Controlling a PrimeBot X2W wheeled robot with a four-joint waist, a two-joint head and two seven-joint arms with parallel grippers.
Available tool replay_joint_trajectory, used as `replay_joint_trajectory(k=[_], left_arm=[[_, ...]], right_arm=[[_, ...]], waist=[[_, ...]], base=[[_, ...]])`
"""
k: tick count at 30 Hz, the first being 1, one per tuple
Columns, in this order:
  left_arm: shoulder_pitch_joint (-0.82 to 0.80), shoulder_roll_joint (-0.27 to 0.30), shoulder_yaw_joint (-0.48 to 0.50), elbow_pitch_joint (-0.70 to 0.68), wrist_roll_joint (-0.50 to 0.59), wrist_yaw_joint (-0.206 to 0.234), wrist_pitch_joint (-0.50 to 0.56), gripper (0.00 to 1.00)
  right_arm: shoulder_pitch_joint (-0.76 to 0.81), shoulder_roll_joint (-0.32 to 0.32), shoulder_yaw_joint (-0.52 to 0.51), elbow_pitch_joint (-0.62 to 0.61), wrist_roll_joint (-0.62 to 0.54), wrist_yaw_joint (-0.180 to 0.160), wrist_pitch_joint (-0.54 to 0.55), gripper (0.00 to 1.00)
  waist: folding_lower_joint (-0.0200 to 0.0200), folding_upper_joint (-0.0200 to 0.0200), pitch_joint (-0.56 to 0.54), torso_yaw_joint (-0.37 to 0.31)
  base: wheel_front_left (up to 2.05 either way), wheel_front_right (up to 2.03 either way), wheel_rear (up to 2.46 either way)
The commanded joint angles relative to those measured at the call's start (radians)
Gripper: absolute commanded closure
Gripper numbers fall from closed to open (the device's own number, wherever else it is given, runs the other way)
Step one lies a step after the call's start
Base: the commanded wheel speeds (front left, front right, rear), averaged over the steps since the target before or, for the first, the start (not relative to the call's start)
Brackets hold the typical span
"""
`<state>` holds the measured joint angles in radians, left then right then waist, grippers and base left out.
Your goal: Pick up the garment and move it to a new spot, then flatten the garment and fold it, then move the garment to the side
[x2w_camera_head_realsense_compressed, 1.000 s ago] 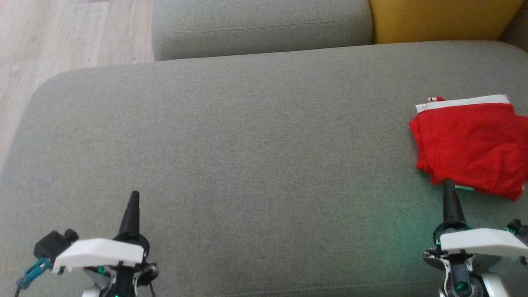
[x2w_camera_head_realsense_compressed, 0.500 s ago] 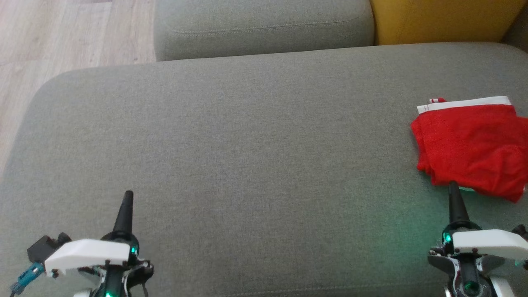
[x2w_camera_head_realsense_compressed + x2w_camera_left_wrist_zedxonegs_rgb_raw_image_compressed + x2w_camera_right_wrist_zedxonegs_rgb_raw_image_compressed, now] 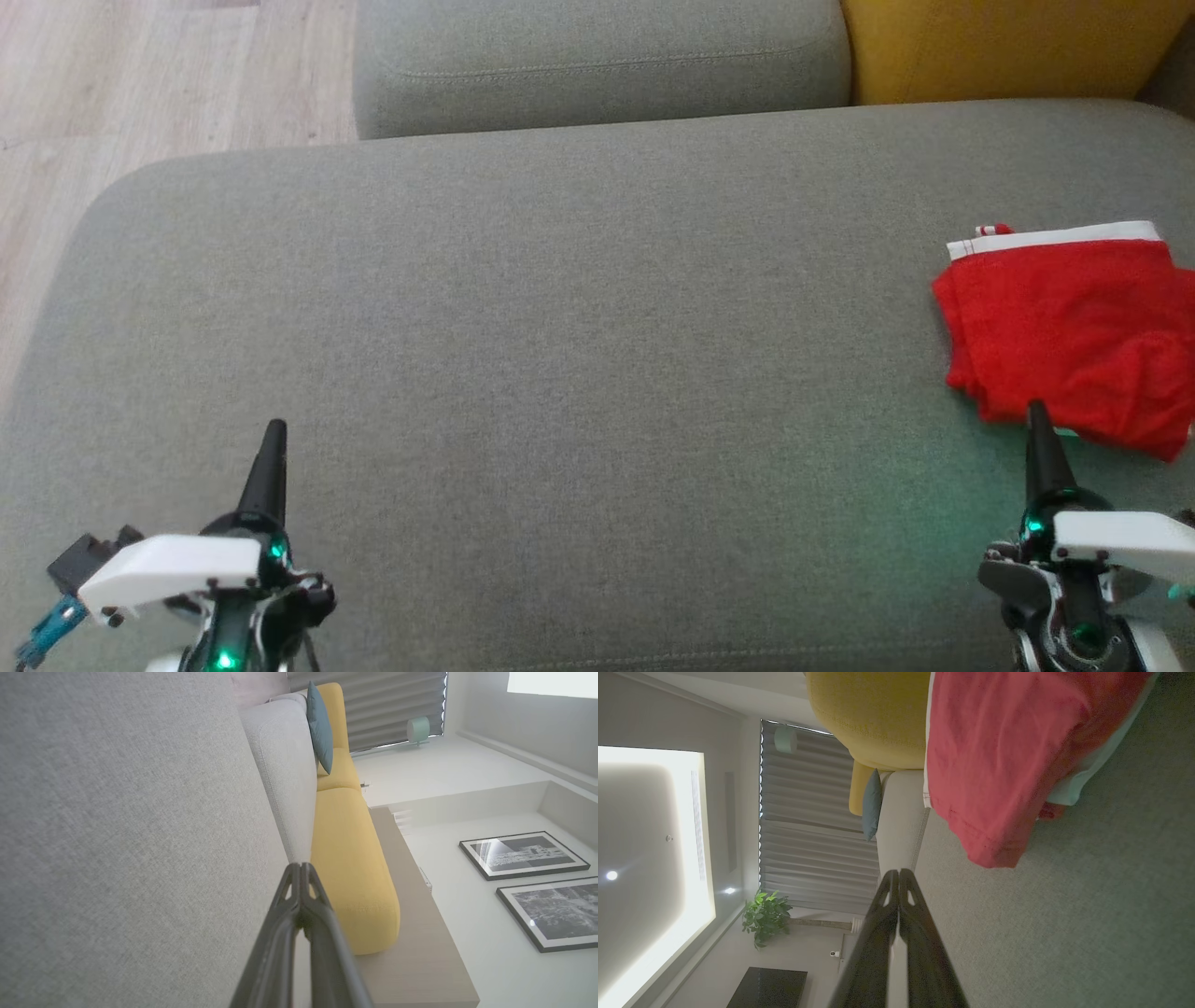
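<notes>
We see the garment (image 3: 1064, 336) lying crosswise, waistband (image 3: 1055, 238) toward the backrest (image 3: 597, 65). Our left gripper (image 3: 272, 439) and right gripper (image 3: 1036, 420) sit closed, empty.

Left gripper (image 3: 274, 431): it has slid a little way out to the robot's left, nearer the left edge of the head view.
Right gripper (image 3: 1035, 413): it has slid a little out to the robot's right, and its tip now sits further along the near edge of the red garment (image 3: 1064, 327).
Gap between the two grippers: wider than before.
Camera: the head moved a tiny bit, so the couch (image 3: 579, 308) sits slightly lower.
</notes>
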<state>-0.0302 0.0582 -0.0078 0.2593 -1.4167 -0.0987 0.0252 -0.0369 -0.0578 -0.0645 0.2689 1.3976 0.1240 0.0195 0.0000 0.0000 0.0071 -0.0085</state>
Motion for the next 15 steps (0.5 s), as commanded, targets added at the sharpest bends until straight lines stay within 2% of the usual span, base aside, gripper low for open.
replay_joint_trajectory(k=[1, 15], left_arm=[[-0.057, 0.016, 0.044, -0.028, -0.030, -0.012, 0.008, 1.00], [-0.070, 0.015, 0.077, -0.019, -0.167, -0.027, 0.048, 1.00]], right_arm=[[-0.052, -0.019, 0.013, -0.032, 0.035, 0.006, 0.012, 1.00], [-0.063, -0.018, -0.006, -0.028, 0.184, 0.006, 0.050, 1.00]], waist=[[0.0000, 0.0000, 0.000, 0.001], [0.0000, 0.0000, -0.003, 0.006]], base=[[0.00, 0.00, 0.00], [0.00, 0.00, 0.00]])
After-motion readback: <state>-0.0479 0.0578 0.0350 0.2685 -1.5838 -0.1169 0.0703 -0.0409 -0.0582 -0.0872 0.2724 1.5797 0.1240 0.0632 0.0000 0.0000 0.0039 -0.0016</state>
